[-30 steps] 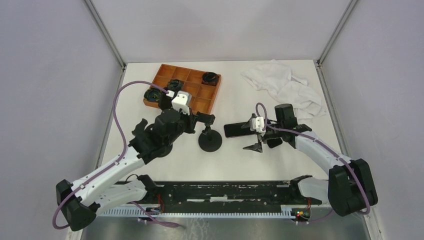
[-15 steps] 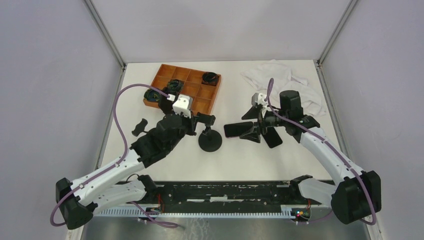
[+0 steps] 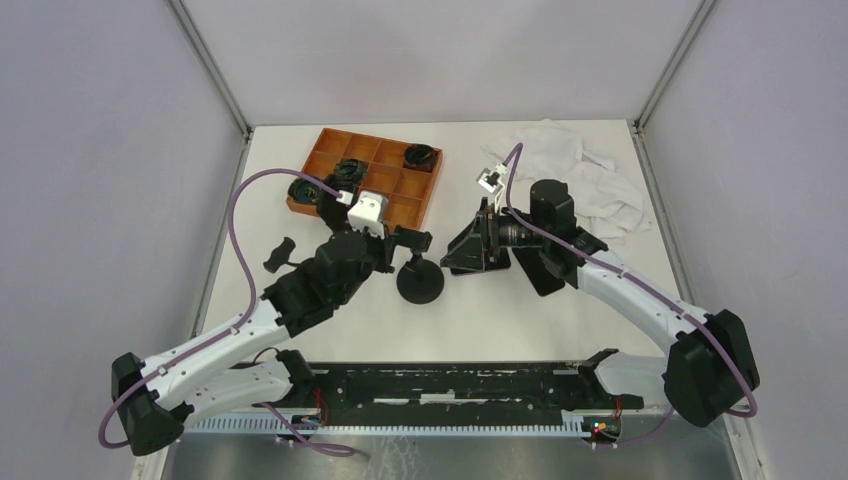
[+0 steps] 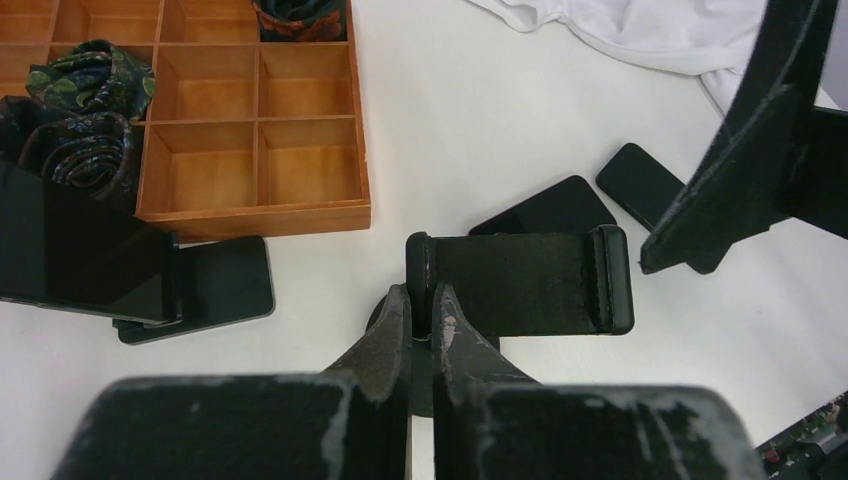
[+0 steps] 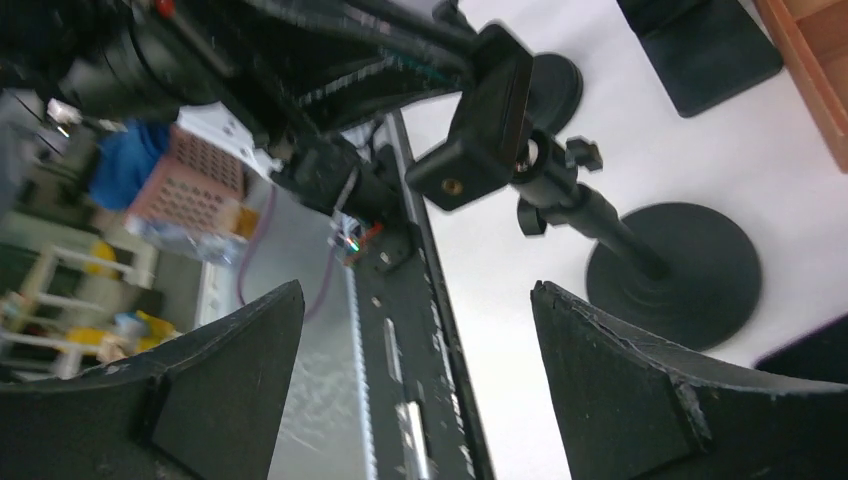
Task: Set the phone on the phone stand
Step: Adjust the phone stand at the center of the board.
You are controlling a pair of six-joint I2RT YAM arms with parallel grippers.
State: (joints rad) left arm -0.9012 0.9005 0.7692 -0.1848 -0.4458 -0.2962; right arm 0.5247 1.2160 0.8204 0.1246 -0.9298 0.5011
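Note:
The black phone stand (image 3: 420,283) stands mid-table on a round base. Its cradle (image 4: 520,283) is empty. My left gripper (image 4: 422,295) is shut on the cradle's thin left edge; from above the left gripper (image 3: 410,240) sits just left of the stand. My right gripper (image 3: 468,248) hangs open just right of the stand, covering most of the phone (image 4: 545,208), which lies flat on the table. In the right wrist view nothing is between the fingers (image 5: 640,380) of the right gripper (image 5: 418,290), and the stand (image 5: 620,240) lies ahead.
A second dark phone (image 3: 545,275) lies right of the first. An orange compartment tray (image 3: 400,205) with rolled dark items stands at the back left, with a black L-shaped stand beside it. A white cloth (image 3: 580,170) lies at the back right. A small black part (image 3: 282,252) lies at the left.
My right gripper has swung left and tilted, from right of the phone to over it, close to the stand. The left gripper stays shut on the cradle.

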